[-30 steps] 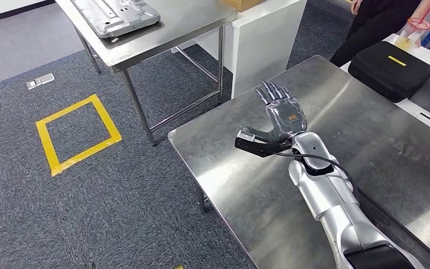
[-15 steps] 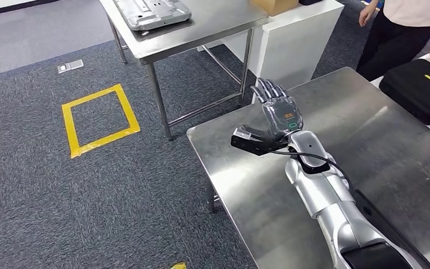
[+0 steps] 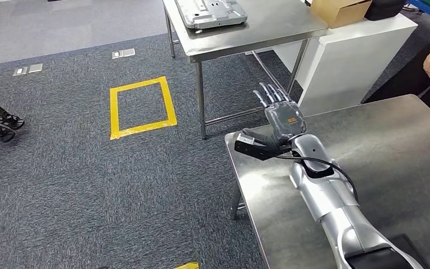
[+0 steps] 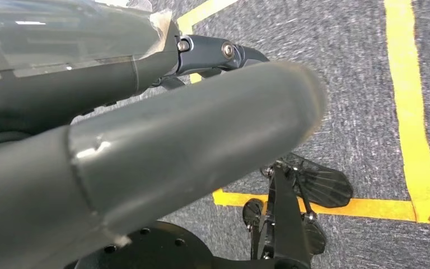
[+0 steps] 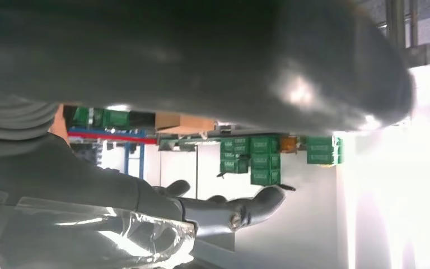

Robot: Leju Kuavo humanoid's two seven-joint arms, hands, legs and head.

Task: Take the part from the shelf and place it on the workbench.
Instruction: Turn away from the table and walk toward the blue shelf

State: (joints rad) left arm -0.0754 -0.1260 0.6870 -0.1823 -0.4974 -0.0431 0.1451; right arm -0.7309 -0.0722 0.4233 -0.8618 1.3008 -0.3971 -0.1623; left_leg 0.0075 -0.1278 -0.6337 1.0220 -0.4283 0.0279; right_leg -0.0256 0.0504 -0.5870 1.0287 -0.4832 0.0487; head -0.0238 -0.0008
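Right hand point(image 3: 283, 120) spread wide, holds nothing, raised over steel table point(image 3: 403, 145). Left hand point(image 4: 145, 145) state unclear. Turn toward grey part point(image 3: 210, 11) before reaching.

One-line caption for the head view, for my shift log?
Right hand open above the steel workbench edge, metal part on the far table.
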